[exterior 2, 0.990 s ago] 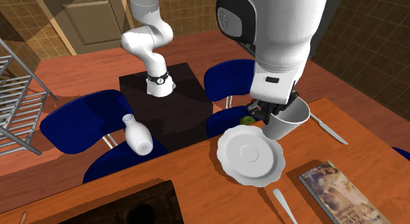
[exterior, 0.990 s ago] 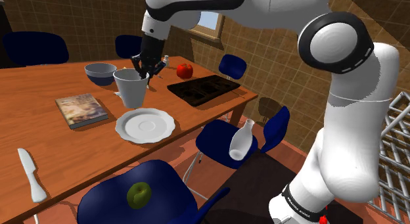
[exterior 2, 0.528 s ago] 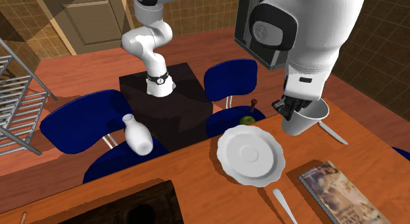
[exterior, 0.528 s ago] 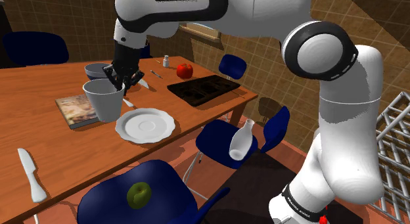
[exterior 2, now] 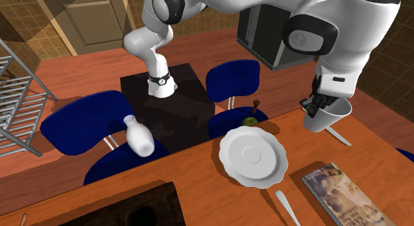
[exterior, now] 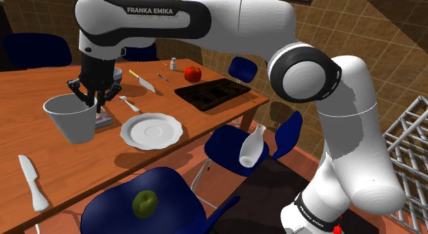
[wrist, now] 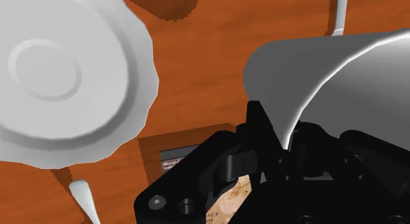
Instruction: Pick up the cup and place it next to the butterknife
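I hold a white cup point(exterior: 71, 119) in the air over the wooden table point(exterior: 27, 88), my black gripper point(exterior: 91, 97) shut on its rim. The cup hangs tilted to the shoulder view's left of the white plate point(exterior: 151, 130). The butterknife point(exterior: 30, 181), drawn plain white, lies near the table's front corner, below and left of the cup in that view. In the second exterior view the cup point(exterior 2: 328, 115) and gripper point(exterior 2: 312, 107) hover just beside the butterknife point(exterior 2: 338, 136). In the wrist view the fingers pinch the cup point(wrist: 328, 71) wall, with the butterknife point(wrist: 340, 12) beyond it.
A book point(exterior: 103, 120) lies under the hand beside the plate. Farther back are a yellow-handled knife point(exterior: 142, 82), a red apple point(exterior: 193, 74) and a dark tray point(exterior: 211, 92). Blue chairs ring the table; one bears a green apple point(exterior: 145, 202), another a white bottle point(exterior: 252, 145).
The arm has carried the cup from beside the bowl, over the book, toward the shoulder view's left and nearer the butterknife. The grip on the rim has stayed the same.
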Robot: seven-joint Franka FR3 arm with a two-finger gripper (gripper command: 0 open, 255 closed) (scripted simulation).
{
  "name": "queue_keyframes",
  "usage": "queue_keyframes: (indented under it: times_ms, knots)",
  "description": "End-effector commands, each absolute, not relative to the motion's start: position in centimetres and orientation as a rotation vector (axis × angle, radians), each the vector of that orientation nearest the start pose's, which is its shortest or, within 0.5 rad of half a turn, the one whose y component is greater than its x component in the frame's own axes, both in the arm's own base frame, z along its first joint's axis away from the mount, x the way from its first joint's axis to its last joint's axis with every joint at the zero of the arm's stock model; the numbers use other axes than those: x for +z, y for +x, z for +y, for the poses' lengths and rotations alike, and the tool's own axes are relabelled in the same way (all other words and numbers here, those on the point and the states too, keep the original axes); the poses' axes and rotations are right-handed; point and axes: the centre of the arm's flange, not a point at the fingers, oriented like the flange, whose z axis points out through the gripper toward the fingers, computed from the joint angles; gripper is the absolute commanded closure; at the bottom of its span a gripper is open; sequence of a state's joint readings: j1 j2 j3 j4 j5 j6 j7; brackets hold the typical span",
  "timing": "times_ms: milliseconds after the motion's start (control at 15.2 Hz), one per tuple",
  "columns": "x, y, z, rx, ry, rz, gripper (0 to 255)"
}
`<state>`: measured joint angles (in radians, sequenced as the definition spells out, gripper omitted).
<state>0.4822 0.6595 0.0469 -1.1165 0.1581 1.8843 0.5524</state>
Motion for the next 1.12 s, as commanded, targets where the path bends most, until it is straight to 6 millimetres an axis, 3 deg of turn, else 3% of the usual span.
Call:
queue_keyframes:
  times_ms: [0,726,1056]
  knots:
    - [42.9,64.8,38.8,-0.002,-2.928,0.112,255]
    - [36.8,64.8,38.8,-0.002,-2.928,0.112,255]
    - [36.8,64.8,38.8,-0.002,-2.928,0.112,255]
